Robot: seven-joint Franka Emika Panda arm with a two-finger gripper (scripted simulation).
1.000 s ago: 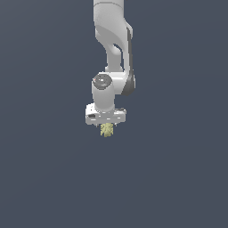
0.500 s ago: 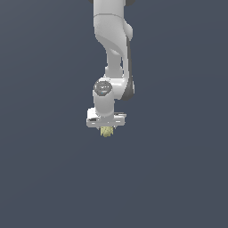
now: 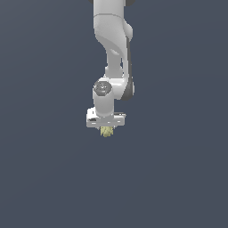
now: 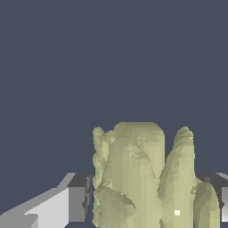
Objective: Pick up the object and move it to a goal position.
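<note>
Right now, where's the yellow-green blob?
In the exterior view the blob lies directly under the white gripper, near the picture's centre; in the wrist view it sits between the two fingers, which stand on either side.

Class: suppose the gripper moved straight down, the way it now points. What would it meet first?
Nothing shows below the gripper and the pale yellow-green blob between its fingers; the way looks free, though the flat grey background hides depth.

There is one arm [image 3: 111, 49] with one gripper [image 3: 106, 130]. There is one blob [image 3: 106, 131], pale yellow-green and lumpy. In the wrist view two fingers [image 4: 78, 198] are visible, one at each side of the blob
</note>
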